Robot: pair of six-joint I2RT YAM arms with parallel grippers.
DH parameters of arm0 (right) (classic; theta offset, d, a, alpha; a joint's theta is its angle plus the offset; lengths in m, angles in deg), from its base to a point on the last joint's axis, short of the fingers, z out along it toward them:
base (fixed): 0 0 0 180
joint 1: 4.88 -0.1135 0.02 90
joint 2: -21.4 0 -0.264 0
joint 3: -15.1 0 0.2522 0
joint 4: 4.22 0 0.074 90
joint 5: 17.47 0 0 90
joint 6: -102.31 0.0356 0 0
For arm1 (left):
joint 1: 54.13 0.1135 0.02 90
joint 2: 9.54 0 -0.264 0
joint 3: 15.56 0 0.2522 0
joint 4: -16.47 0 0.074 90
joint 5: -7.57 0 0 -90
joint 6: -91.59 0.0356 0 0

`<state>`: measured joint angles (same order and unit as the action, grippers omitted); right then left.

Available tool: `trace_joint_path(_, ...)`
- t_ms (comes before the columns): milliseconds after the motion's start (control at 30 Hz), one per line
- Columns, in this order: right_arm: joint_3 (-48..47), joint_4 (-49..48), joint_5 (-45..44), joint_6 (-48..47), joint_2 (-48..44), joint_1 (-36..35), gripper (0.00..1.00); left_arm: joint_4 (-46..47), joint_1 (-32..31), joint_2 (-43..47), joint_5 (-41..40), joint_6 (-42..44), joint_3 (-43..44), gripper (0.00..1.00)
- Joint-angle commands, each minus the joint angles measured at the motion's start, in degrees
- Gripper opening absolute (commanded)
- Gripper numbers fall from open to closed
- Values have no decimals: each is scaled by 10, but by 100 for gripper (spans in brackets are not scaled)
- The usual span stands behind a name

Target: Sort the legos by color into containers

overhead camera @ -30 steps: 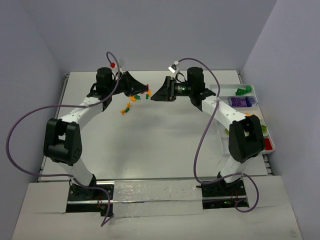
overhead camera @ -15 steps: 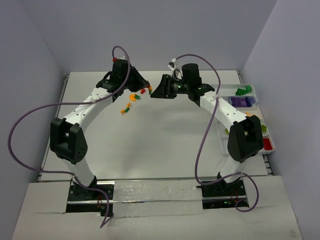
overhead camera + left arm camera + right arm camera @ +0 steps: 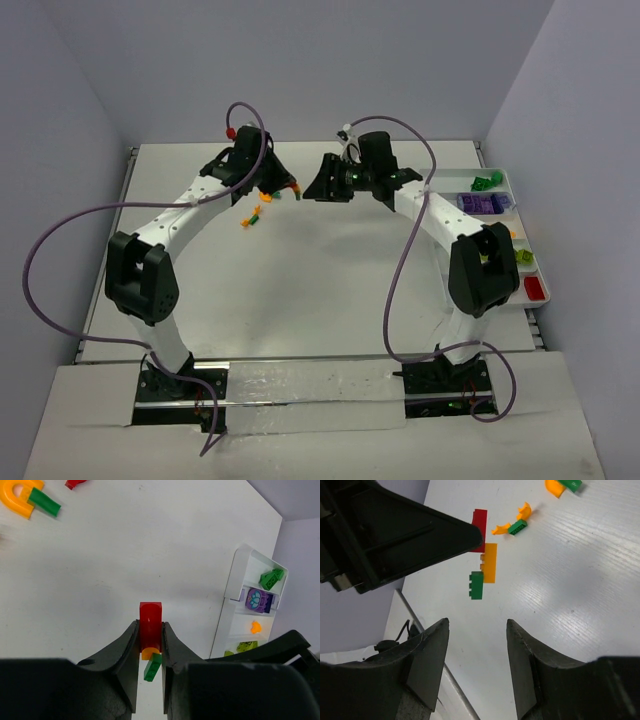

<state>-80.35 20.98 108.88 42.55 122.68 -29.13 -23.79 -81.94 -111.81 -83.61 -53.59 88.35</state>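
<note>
Now: left fingers [image 3: 131, 641] clenched on a brick chain, right fingers [image 3: 431, 647] spread w/ nothing btwn them.
My left pair pinches the red brick [image 3: 150, 620]; an orange piece [image 3: 148, 654] and a green piece [image 3: 152, 670] are joined to it in a row. My right pair faces that chain from just beside it, toward the far side of the desk [image 3: 330, 280]. Loose orange & green bricks [image 3: 258, 208] lie on the desk near my left pair. The white tray [image 3: 507, 176] runs along the desk's right edge, well apart. It holds greens [image 3: 485, 182] in the far compartment, purples [image 3: 482, 203] next, then an orange one [image 3: 256, 627], limes [image 3: 520, 255], and a red one [image 3: 536, 288] nearest.
</note>
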Motion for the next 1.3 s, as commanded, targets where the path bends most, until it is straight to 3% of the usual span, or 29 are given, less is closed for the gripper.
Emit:
trace_joint_path(0,-22,-41,0,17,12,-4,56,2,-6,-8,27,-26,33,0)
trace_joint_path(467,-39,-45,5,20,30,-23,52,11,-6,-16,66,-45,30,0)
trace_joint_path(1000,-34,-44,3,21,28,-24,33,13,-5,-18,62,-48,25,0)
trace_joint_path(1267,-34,-46,2,5,26,-24,15,10,-8,-18,50,-46,19,0)
